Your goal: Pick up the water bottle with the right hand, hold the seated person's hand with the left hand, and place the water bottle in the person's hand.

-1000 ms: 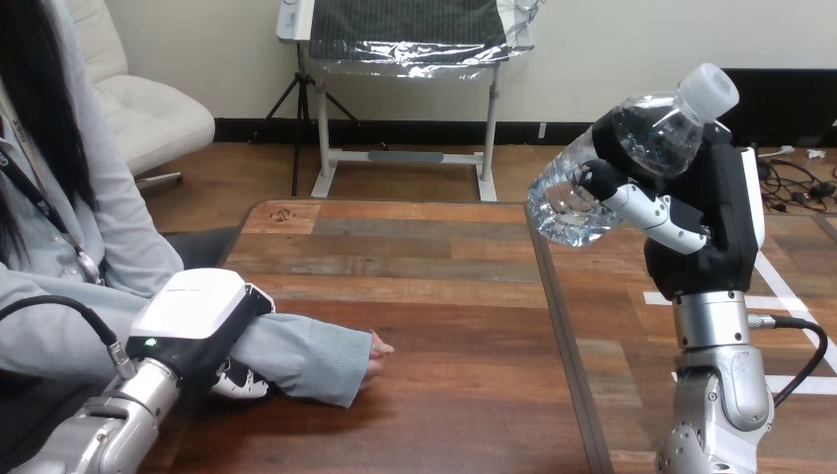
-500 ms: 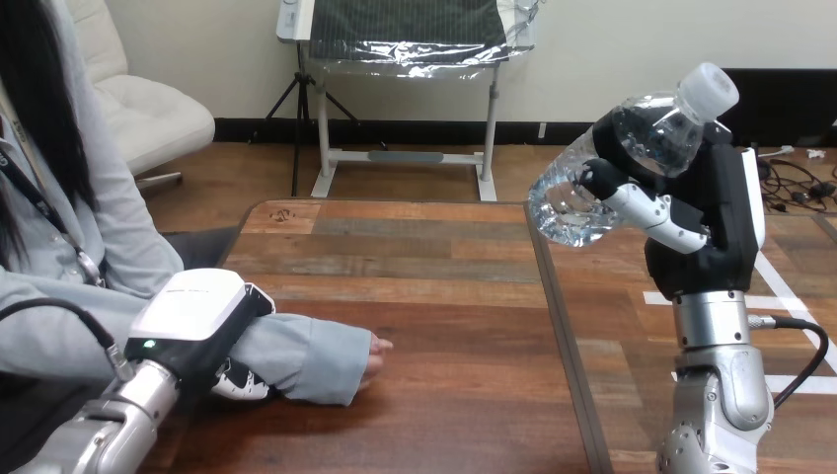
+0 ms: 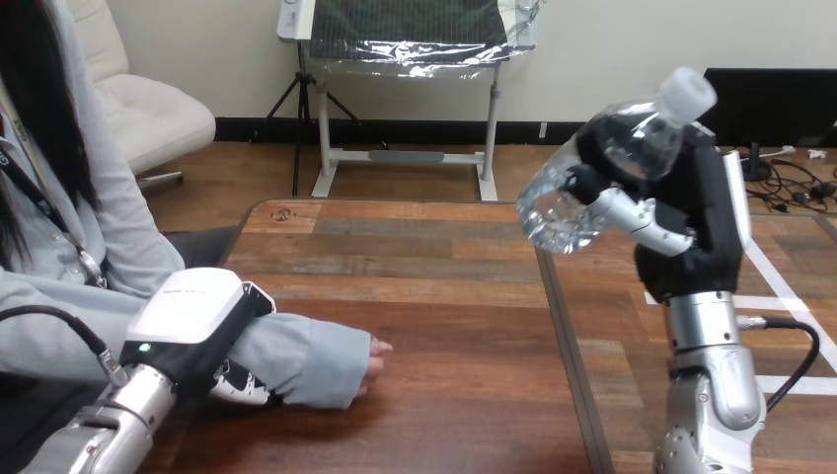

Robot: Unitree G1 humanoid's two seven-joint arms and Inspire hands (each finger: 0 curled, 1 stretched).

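My right hand (image 3: 691,217) is raised over the table's right part, its fingers and thumb curled round a clear water bottle (image 3: 592,178). The bottle is tilted, white cap up to the right, base down to the left. At the left, my left hand (image 3: 202,331) lies over the person's forearm (image 3: 296,351), with fingers curled under the grey sleeve. The person's hand (image 3: 375,353) pokes out of the sleeve end and rests on the wood, well left of the bottle.
The wooden table (image 3: 434,296) has a metal seam (image 3: 563,336) running front to back, just under the bottle. The person sits at the left side.
My right hand has carried the bottle a little to the left. The left hand and the person's arm have hardly moved.
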